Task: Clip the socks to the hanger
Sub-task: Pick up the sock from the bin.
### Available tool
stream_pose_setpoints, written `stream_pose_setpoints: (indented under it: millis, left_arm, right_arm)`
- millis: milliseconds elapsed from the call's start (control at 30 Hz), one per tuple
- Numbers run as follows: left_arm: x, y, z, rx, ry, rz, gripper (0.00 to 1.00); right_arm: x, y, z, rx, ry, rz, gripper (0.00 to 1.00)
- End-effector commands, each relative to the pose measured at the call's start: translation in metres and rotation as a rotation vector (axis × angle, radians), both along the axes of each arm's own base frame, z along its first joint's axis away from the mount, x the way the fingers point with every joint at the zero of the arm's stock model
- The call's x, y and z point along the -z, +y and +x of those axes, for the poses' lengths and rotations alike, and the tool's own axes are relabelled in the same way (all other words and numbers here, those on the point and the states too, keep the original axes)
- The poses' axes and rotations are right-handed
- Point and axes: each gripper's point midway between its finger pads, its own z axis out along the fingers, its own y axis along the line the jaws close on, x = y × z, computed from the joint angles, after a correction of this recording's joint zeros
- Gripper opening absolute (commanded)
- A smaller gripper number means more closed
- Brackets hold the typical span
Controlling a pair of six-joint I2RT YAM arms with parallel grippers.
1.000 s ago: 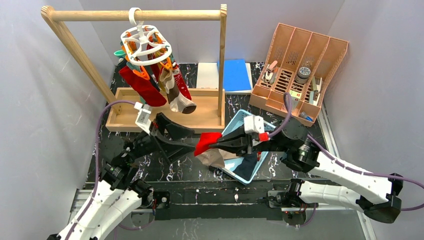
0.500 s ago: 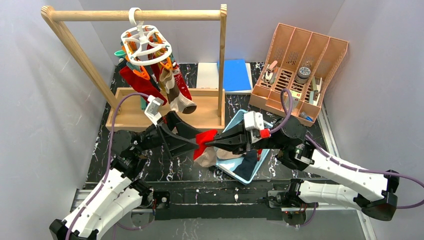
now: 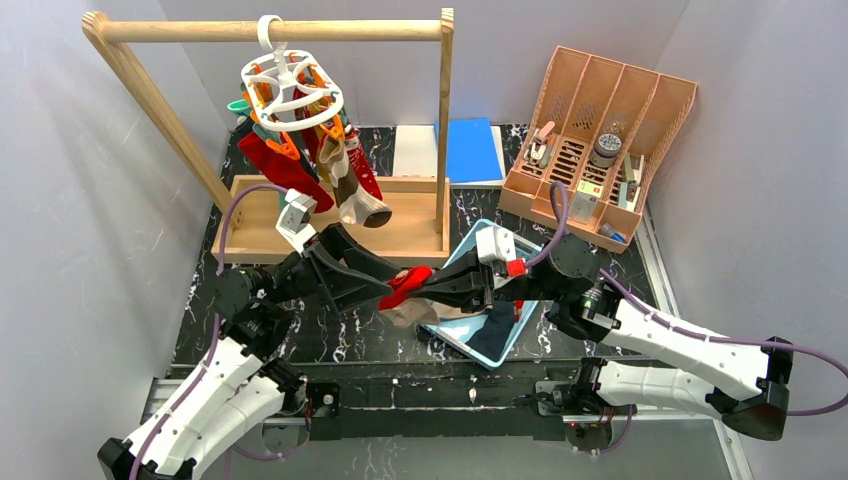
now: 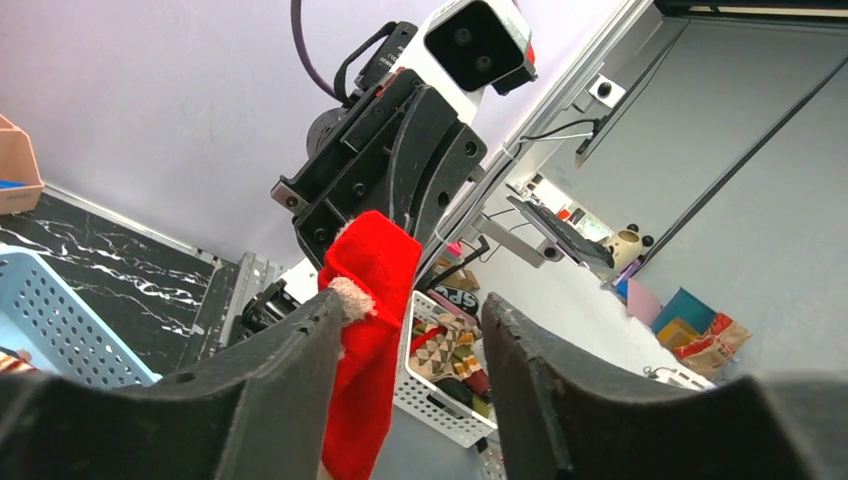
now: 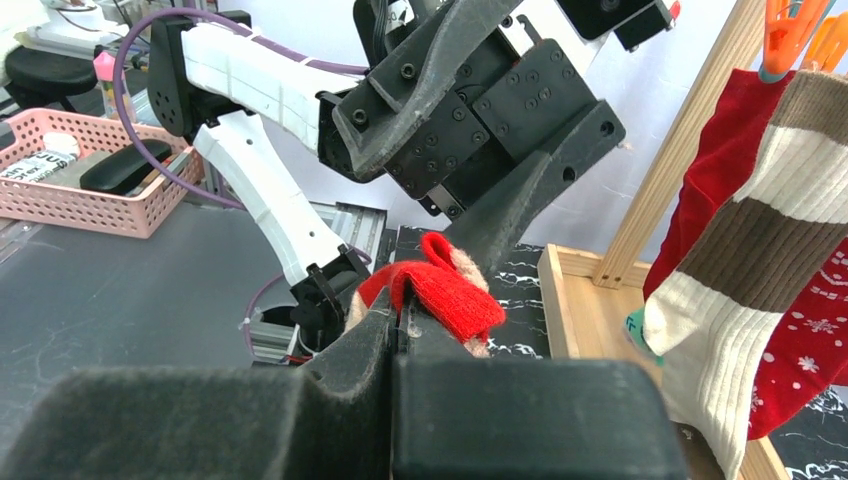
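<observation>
The right claw (image 5: 400,312) pinches the red sock (image 5: 452,292) up in the air, well away from the hanger (image 3: 285,80), and the left claw (image 4: 412,310) is half open around it, so letting go too soon could drop it

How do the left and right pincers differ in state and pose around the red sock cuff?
The right pincer is shut on the red-cuffed tan fabric sock; the left pincer stands open, that cuff in its gap, touching one side. The right pincer reaches from over the pale blue perforated plastic basket; the left pincer comes from the opposite side. Both are black, two-fingered, and meet at one sock.
</observation>
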Motion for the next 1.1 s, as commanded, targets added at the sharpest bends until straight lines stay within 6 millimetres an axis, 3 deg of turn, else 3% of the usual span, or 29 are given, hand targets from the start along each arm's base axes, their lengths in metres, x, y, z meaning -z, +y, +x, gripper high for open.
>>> stream_pose_setpoints:
  millis: [0,100,167,200,333,400,500,800,1067]
  left_arm:
    - [-0.022,0.006,-0.011,0.008,-0.072,-0.048,0.46]
    - [-0.02,0.005,-0.009,0.005,-0.071,-0.044,0.32]
    - [-0.018,0.004,-0.007,0.001,-0.063,-0.042,0.31]
    - [-0.016,0.003,-0.006,0.0,-0.059,-0.038,0.32]
    - [-0.004,0.0,0.0,-0.018,-0.039,-0.013,0.56]
    - [0.006,-0.001,0.005,-0.035,-0.029,0.017,0.62]
    - [0.02,-0.003,0.009,-0.056,-0.02,0.054,0.65]
    - [0.035,-0.005,0.013,-0.064,-0.006,0.087,0.66]
    - [0.023,-0.003,0.002,-0.021,-0.018,0.054,0.66]
  right_arm:
    - [-0.007,-0.001,-0.002,-0.005,-0.01,0.029,0.01]
    - [-0.005,0.0,-0.002,-0.007,-0.008,0.022,0.01]
    - [-0.004,0.0,-0.002,-0.009,-0.008,0.019,0.01]
    - [-0.004,0.0,-0.002,-0.009,-0.009,0.018,0.01]
    - [-0.006,-0.002,-0.003,-0.011,-0.011,0.024,0.01]
    - [-0.009,-0.004,-0.005,-0.015,-0.012,0.033,0.01]
    - [-0.016,-0.007,-0.008,-0.024,-0.011,0.057,0.01]
    - [-0.034,-0.012,-0.017,-0.071,0.002,0.113,0.01]
    - [-0.037,-0.009,-0.019,-0.093,0.001,0.119,0.01]
